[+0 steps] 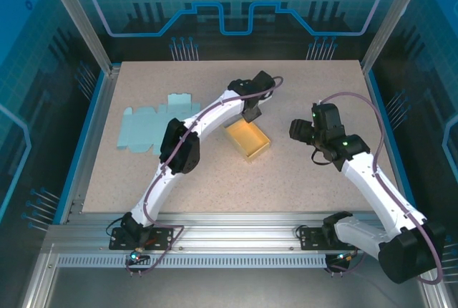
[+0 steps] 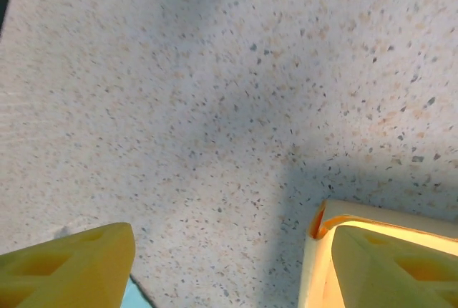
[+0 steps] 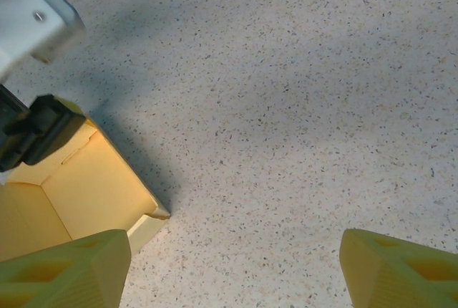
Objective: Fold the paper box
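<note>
Paper box (image 1: 248, 140), yellow, stands erected as an open-topped tray at about the centre of the tabletop (image 1: 322, 186), set askew to the table edges, its interior empty. Tabletop surface is a pale speckled laminate, clean and dry, bordered by a blue rim and an aluminium frame, with a slotted rail (image 1: 236, 236) along the near edge carrying both arm bases. Enclosure walls on the far, left and right sides are translucent blue panels printed with a circuit pattern. A second item, a flat light-blue box blank (image 1: 154, 123), lies unfolded toward the left edge, in the far half of the table, well apart from the yellow box. Left gripper (image 1: 250, 116) hangs over the far end of the yellow box; its wrist view shows its fingers (image 2: 71, 265) spread wide apart, one corner of the box wall (image 2: 315, 251) rising just inside one finger, bare tabletop between the two, nothing clamped. Contact between that finger and the wall cannot be determined. A sliver of light blue (image 2: 139, 297) shows beside the other finger. Right gripper (image 1: 300, 132) sits to the right of the box, near it but apart, over bare laminate; its fingers (image 3: 393, 268) also stand wide apart with nothing held. Its wrist view shows the box's right corner (image 3: 79, 186) off to one side, with the left arm's black fingertip overlapping the box's rim in the image.
</note>
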